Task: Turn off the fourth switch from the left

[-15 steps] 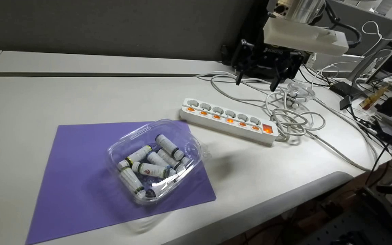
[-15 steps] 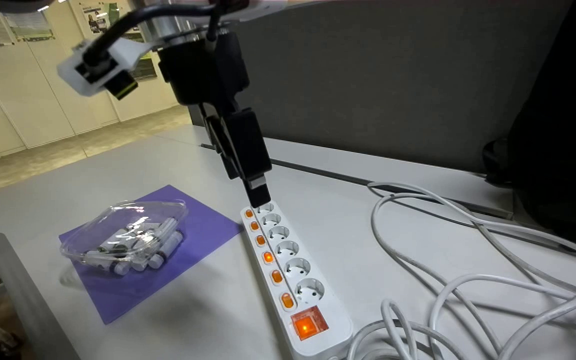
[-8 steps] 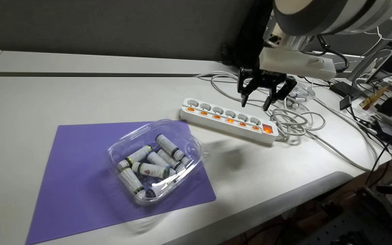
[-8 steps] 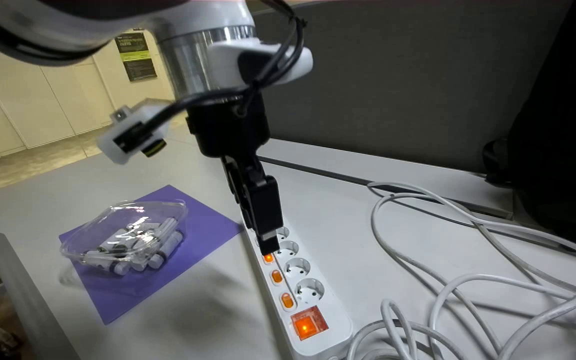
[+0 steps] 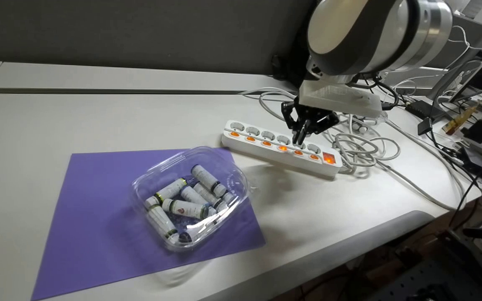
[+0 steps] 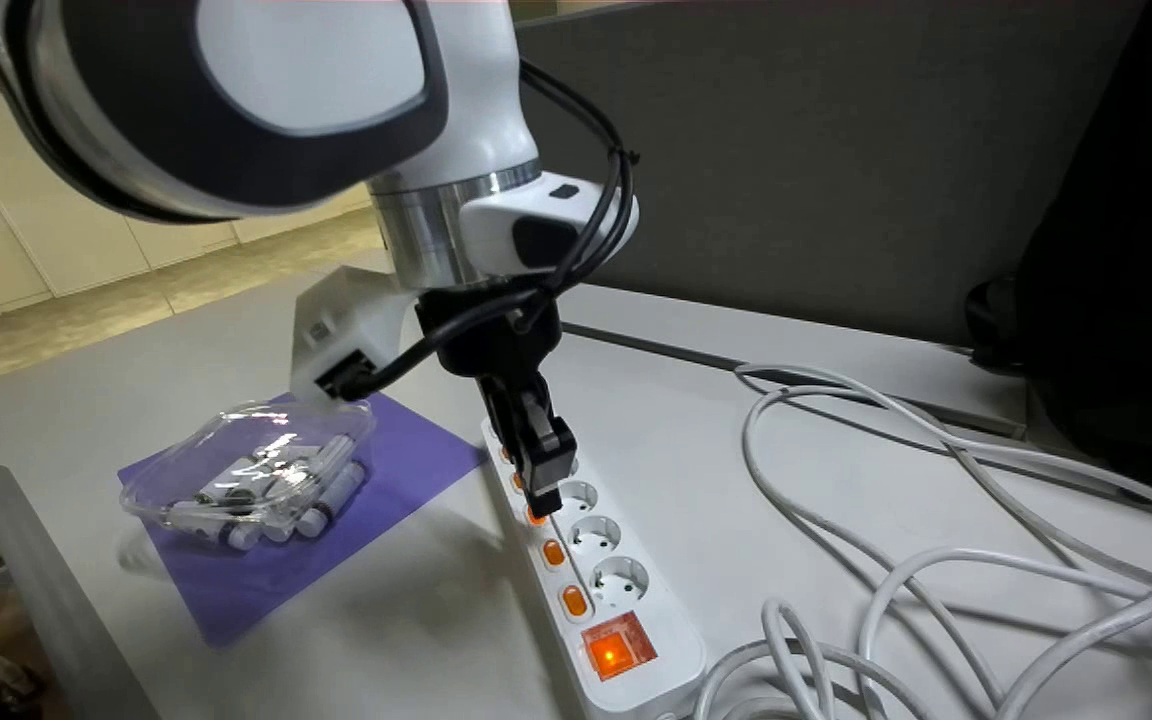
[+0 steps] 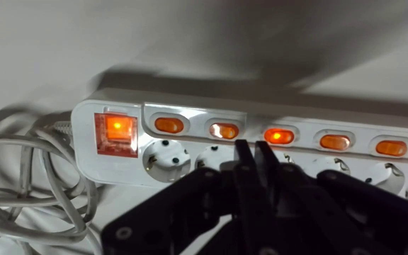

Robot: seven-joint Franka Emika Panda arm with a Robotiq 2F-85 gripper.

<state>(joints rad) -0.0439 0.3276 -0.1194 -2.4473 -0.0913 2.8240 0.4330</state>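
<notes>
The fourth switch (image 7: 279, 136), an orange-red rocker, glows on the long white power strip (image 7: 85, 163). Its light also shows in an exterior view (image 5: 283, 148); in an exterior view the fingertips cover part of the fourth switch (image 6: 536, 518). My gripper (image 7: 251, 142) points down at the strip, its fingers nearly together with a narrow gap and nothing between them. In the wrist view the tips lie beside the lit switch, between it and the unlit fifth switch (image 7: 224, 131), on the socket side. Whether they touch the strip I cannot tell.
A lit main switch (image 5: 329, 158) sits at the strip's cord end, near tangled white cables (image 6: 896, 600). A clear plastic box (image 5: 232, 167) of small white tubes stands on a purple mat (image 5: 86, 200). A dark partition (image 6: 836, 150) rises behind the table.
The arm has come down over the power strip and swung toward its switches. The jaws went from wide apart to nearly together. The fourth switch stays lit; the strip has not moved.
</notes>
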